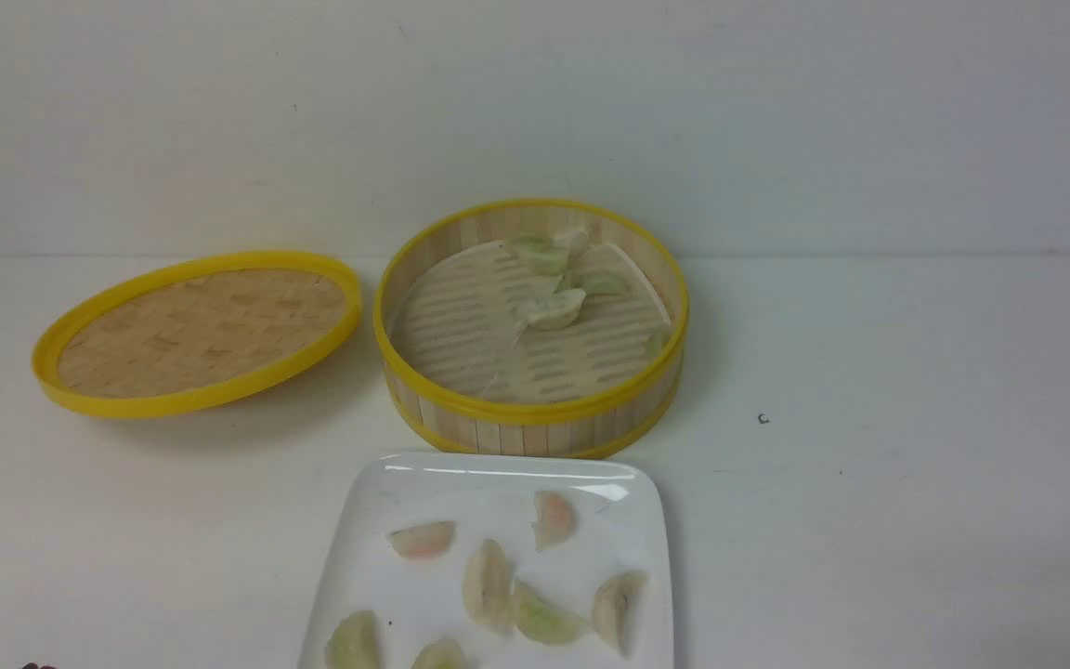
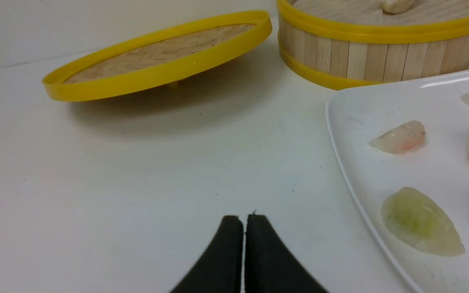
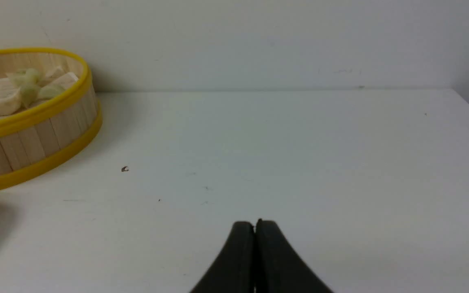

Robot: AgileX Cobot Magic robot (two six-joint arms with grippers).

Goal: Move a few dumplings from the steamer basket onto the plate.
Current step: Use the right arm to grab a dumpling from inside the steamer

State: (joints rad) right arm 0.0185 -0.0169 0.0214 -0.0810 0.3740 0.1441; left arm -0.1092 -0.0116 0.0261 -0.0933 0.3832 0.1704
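Note:
The steamer basket (image 1: 531,409) stands at the table's middle back, with a few pale green and cream dumplings (image 1: 554,307) on its liner. In front of it the white square plate (image 1: 377,492) carries several dumplings (image 1: 489,585), pink-tinged, cream and green. My left gripper (image 2: 244,217) is shut and empty, low over bare table left of the plate (image 2: 352,118), with a pink dumpling (image 2: 399,137) and a green one (image 2: 419,221) nearby. My right gripper (image 3: 255,223) is shut and empty over bare table right of the basket (image 3: 35,138). Neither gripper shows in the front view.
The flat yellow-rimmed woven lid (image 1: 196,330) lies tilted to the left of the basket. A small dark speck (image 1: 763,419) lies on the table right of the basket. A white wall runs along the table's back edge.

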